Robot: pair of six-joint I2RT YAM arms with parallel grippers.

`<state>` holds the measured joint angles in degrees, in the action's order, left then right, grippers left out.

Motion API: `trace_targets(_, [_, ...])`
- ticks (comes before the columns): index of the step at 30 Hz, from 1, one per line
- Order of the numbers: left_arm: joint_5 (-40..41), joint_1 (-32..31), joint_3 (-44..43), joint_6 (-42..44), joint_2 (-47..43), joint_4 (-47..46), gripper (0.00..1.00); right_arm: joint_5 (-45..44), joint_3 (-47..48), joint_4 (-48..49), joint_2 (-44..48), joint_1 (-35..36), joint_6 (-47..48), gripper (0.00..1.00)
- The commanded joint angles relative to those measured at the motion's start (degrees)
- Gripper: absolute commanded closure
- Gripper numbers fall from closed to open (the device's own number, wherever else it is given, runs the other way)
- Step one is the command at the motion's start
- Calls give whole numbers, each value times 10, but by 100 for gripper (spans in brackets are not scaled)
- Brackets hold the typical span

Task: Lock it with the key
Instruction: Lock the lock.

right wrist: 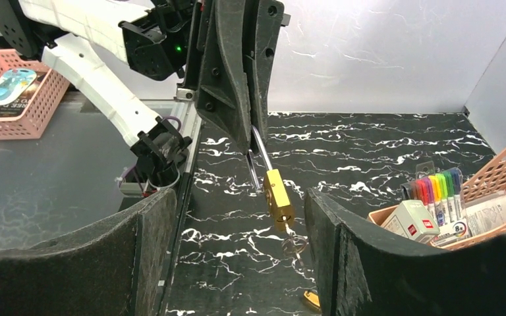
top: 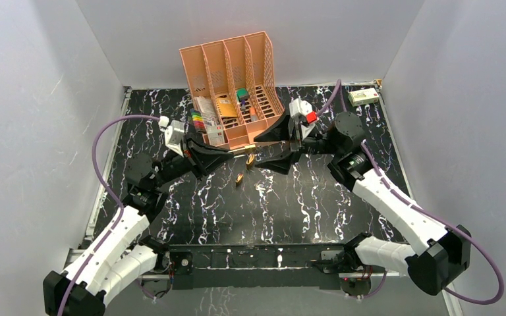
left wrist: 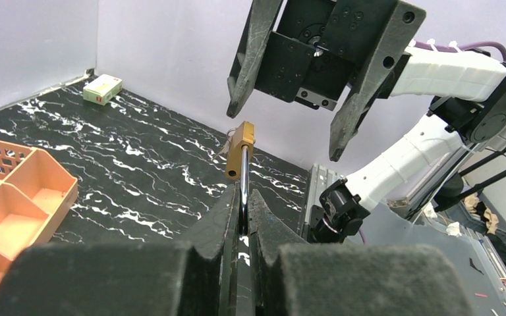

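**Left to right across the top view.** My left claw (top: 232,155) is pressed together on the wire shackle of a small brass padlock (top: 250,160). The fingertips (left wrist: 221,224) pinch the bare steel loop just behind the body. The padlock is held clear of the desk (top: 316,204), in front of the orange organiser (top: 201,72). Its long axis runs on from my left fingers toward my right arm, body end leading. In the right wrist view that end dips slightly downward.

The key (right wrist: 294,246) sits at the far end of the padlock body, opposite the shackle, with its small dull head just below the brass. It lies roughly along the padlock's axis and points away from my left claw, down toward the desk and toward my right claw. I cannot tell whether its blade is fully seated in the keyhole.

My right claw (top: 259,152) is spread wide, gripping and touching nothing. Its open gap faces the padlock and key, near them but apart from both. Two small yellow-and-black oval things lie on the desk close by, toward the arm bases, and neither claw touches them.
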<state>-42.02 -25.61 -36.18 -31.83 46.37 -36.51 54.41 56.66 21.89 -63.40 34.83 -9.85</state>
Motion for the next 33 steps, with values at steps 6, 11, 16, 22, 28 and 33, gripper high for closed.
trace_targets(6, [-11,2,-6,19,-20,-53,100,5,35,56,-28,-2,-24,26])
trace_targets(11, [-13,2,-4,21,-22,-52,100,9,41,62,-35,-2,-30,29])
trace_targets(16, [-14,2,-3,22,-20,-54,100,16,45,71,-41,-3,-40,33])
trace_targets(22, [-13,2,-4,21,-20,-54,100,18,48,74,-48,-2,-48,40])
trace_targets(28, [-15,2,-5,21,-20,-54,100,20,52,72,-54,-2,-49,42])
trace_targets(33, [-16,2,-8,19,-22,-53,100,25,59,71,-59,-2,-55,45])
